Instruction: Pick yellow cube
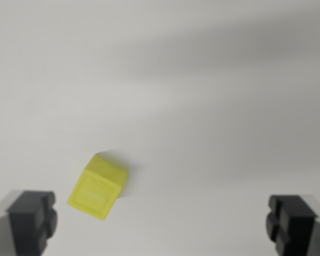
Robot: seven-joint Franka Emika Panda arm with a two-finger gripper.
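While gripper (pixel 161 224) gapes, yellow cube (pixel 97 186) sits near left finger.

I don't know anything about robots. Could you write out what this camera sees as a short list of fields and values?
view: camera on the robot's wrist, looking down
surface: plain white table, soft shadows across it
object: one yellow cube, turned at an angle, resting on the table
gripper: two dark fingers at the bottom corners, spread wide apart, holding nothing
cube versus gripper: cube lies toward the wrist view's left, near the left-hand finger, not touching it
task state: cube not yet grasped
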